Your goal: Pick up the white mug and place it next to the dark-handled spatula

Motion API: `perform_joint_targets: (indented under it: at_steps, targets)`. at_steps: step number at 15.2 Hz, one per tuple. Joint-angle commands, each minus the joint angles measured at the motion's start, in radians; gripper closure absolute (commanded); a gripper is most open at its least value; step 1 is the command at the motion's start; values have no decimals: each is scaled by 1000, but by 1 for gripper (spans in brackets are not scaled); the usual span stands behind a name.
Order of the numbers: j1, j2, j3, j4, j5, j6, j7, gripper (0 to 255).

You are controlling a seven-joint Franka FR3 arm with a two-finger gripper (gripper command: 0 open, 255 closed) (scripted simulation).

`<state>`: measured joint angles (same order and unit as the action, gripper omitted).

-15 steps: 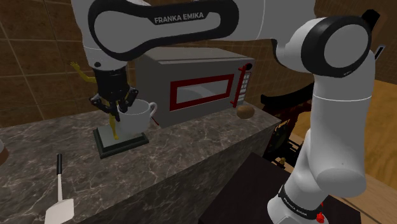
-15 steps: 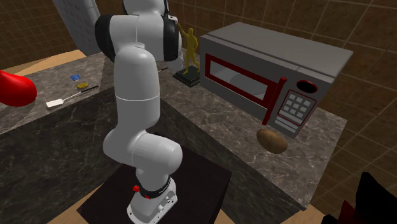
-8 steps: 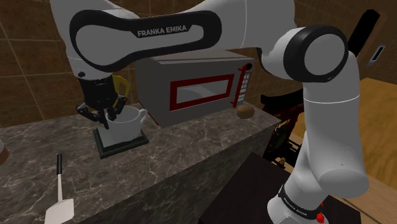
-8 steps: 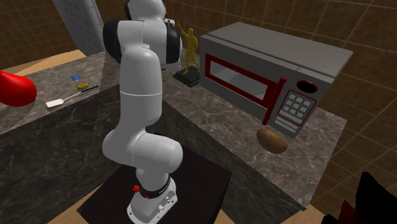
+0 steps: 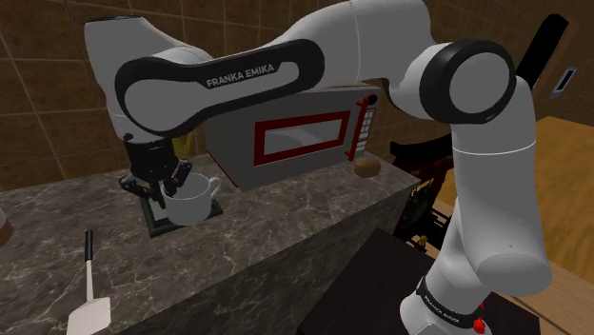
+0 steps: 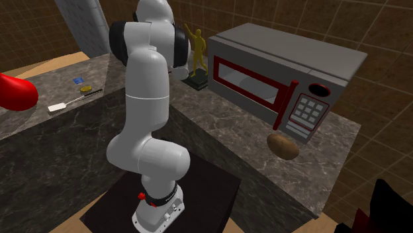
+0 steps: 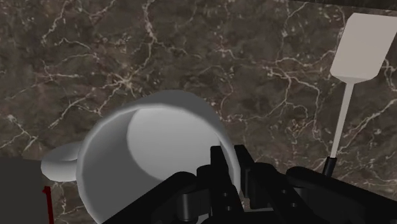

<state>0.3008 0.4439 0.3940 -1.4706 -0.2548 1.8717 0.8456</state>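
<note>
My black gripper [image 5: 158, 185] is shut on the rim of the white mug [image 5: 193, 201], which hangs just above the marble counter [image 5: 286, 214] in front of the statuette's dark base. In the wrist view the fingers [image 7: 219, 164] pinch the mug [image 7: 140, 156] at its rim, and its handle points away from the spatula. The spatula [image 5: 89, 284] lies flat near the counter's front edge at the shoulder view's left, with a black handle and a white blade [image 7: 364, 46]. It also lies on the far counter in the second exterior view, spatula [image 6: 69, 102].
A grey microwave [image 5: 286, 133] with a red-framed door stands behind the mug. A gold statuette [image 6: 198, 53] on a dark base stands beside it. A potato [image 5: 367, 167] lies by the microwave's keypad end. A red object [image 6: 13, 91] sits beyond the spatula.
The arm has carried the mug towards the shoulder view's left and lowered it, nearer the spatula. The grip on the rim is unchanged.
</note>
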Motion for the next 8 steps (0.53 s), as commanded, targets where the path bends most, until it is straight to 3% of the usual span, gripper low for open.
perform_joint_targets:
  at_steps: [1,8]
  targets:
    - [-1,4,-2,-23,-3,27,4,255]
    - [-2,28,-9,-83,-18,108,19,255]
